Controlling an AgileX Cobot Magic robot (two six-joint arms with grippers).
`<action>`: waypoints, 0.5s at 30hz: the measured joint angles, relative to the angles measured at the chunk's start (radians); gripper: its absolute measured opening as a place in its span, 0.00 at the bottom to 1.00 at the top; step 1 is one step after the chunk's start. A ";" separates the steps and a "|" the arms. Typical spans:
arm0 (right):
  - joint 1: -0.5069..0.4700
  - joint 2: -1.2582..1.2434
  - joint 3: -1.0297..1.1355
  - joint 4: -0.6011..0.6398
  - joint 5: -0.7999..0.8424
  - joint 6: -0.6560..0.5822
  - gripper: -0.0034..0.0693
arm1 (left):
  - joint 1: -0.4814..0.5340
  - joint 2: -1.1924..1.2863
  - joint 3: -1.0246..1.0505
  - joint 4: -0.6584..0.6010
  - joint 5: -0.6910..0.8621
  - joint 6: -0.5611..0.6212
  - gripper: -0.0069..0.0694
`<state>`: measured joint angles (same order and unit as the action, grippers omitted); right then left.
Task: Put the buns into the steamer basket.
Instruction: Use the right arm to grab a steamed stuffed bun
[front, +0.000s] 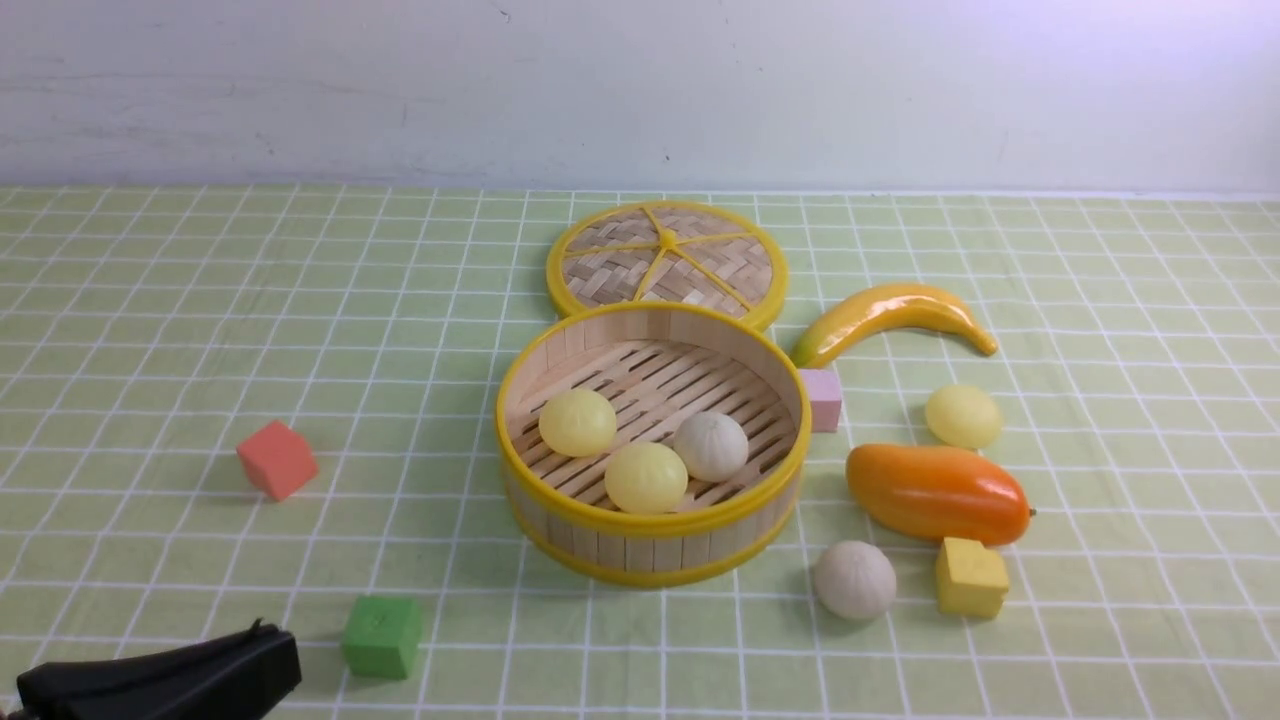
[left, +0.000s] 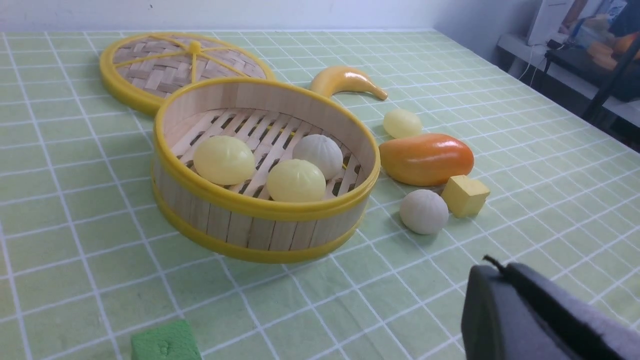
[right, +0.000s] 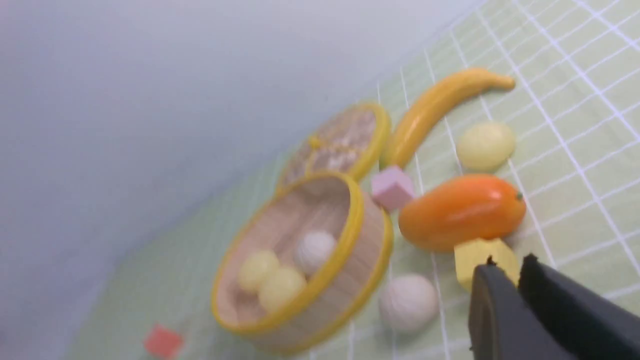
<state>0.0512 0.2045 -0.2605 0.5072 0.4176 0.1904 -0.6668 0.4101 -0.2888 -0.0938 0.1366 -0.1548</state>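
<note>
The steamer basket (front: 655, 552) stands mid-table and holds three buns: two pale yellow buns (front: 577, 422) (front: 646, 477) and one pleated off-white bun (front: 710, 446). To its right, another pale yellow bun (front: 962, 416) lies on the cloth beyond the mango, and a second off-white bun (front: 854, 580) lies nearer, beside the yellow cube. My left gripper (front: 275, 640) is held well above the table at the near left, shut and empty, and its tip (left: 492, 265) also shows in the left wrist view. My right gripper (right: 507, 262) hovers off to the right, its jaws nearly together with nothing between them. It is out of the front view.
The flat woven lid (front: 667, 260) lies behind the basket. A banana (front: 890, 315), a mango (front: 935, 492), a pink cube (front: 822, 398) and a yellow cube (front: 970, 577) crowd the right side. A red cube (front: 277, 459) and a green cube (front: 382, 636) sit on the left.
</note>
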 joint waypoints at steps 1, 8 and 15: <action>0.000 0.062 -0.063 -0.016 0.089 -0.057 0.09 | 0.000 0.000 0.000 0.000 0.000 0.000 0.07; 0.002 0.649 -0.513 -0.096 0.534 -0.328 0.05 | 0.000 0.000 0.000 0.000 0.000 -0.001 0.07; 0.180 1.041 -0.675 -0.149 0.526 -0.350 0.05 | 0.000 0.000 0.000 0.000 0.000 -0.001 0.07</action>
<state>0.2317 1.2459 -0.9353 0.3586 0.9433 -0.1600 -0.6668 0.4101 -0.2888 -0.0938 0.1366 -0.1556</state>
